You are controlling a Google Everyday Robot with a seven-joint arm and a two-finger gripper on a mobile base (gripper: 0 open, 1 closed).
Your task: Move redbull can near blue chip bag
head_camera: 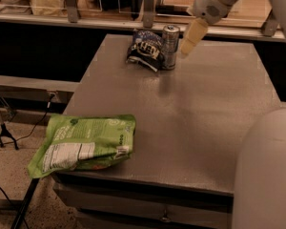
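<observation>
Counter: green bag at near left corner.
Redbull can: upright near far edge, just beside blue chip bag.
Gripper: right of can, apart; cannot tell whether jaws are parted.

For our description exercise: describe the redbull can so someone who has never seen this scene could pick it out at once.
Find the far edge of the grey table. There the redbull can stands upright beside the blue chip bag, on its right, with the gripper just right of the can. It alone is a slim silver cylinder; the bag is dark and crumpled.
</observation>
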